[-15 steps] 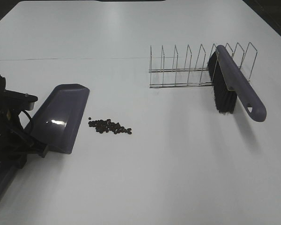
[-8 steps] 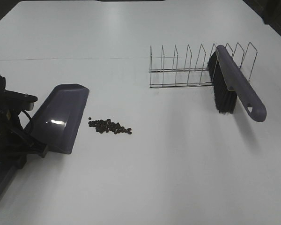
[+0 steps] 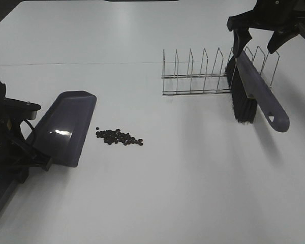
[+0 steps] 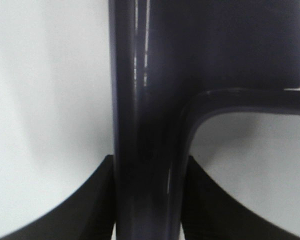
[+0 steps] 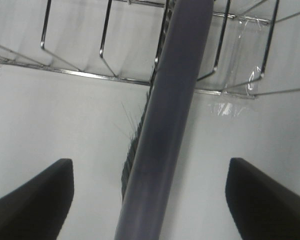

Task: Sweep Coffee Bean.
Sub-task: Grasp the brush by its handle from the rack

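Observation:
The coffee beans (image 3: 119, 137) lie in a small dark cluster on the white table (image 3: 183, 193). Just left of them is the purple dustpan (image 3: 66, 127), its mouth towards the beans. My left gripper (image 3: 30, 160) is shut on the dustpan's handle (image 4: 145, 125). The purple brush (image 3: 256, 91) with black bristles (image 3: 242, 104) leans in the wire rack (image 3: 198, 76), handle towards the front right. My right gripper (image 3: 256, 43) is open above the brush's upper end. In the right wrist view the brush handle (image 5: 167, 125) runs between its spread fingers (image 5: 35, 200), untouched.
The wire rack's (image 5: 105, 45) thin upright loops stand close on both sides of the brush. The left arm's black body (image 3: 2, 132) sits at the table's left edge. A thin seam (image 3: 76, 63) crosses the table behind the dustpan.
My right gripper has come into view at the top right, over the brush in the rack. The dustpan, beans, brush and left arm have not moved.

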Controlling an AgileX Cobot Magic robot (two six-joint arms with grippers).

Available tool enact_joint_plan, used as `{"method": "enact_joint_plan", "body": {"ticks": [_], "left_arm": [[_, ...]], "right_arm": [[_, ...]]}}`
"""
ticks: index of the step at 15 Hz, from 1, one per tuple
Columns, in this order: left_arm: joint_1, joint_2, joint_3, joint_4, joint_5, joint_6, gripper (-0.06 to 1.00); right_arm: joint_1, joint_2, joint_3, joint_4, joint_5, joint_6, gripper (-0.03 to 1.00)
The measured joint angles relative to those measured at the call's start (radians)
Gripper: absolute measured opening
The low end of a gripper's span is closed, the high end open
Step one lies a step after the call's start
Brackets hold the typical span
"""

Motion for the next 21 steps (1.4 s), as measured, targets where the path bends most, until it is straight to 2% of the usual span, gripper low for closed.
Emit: {"method": "enact_joint_plan", "body": {"ticks": [3,11,13,16,21], "left_arm": [[0.0,0.0,0.0,0.0,0.0,0.0,0.33],[0.0,0.0,0.0,-0.013,0.002,0.0,0.33],[0.0,0.0,0.0,-0.016,0.004,0.0,0.33],[0.0,0.0,0.0,-0.017,0.004,0.0,0.33],[0.0,0.0,0.0,-0.018,0.004,0.0,0.33]], "right_arm": [[0.0,0.102,-0.072,0.0,-0.001,0.0,0.73],[0.0,0.163,-0.076,-0.001,0.0,0.0,0.69],[-0.022,0.17,-0.076,0.062,0.0,0.018,0.68],[-0.047,0.177,-0.076,0.077,0.0,0.02,0.68],[-0.059,0.179,-0.052,0.081,0.002,0.02,0.56]]}}
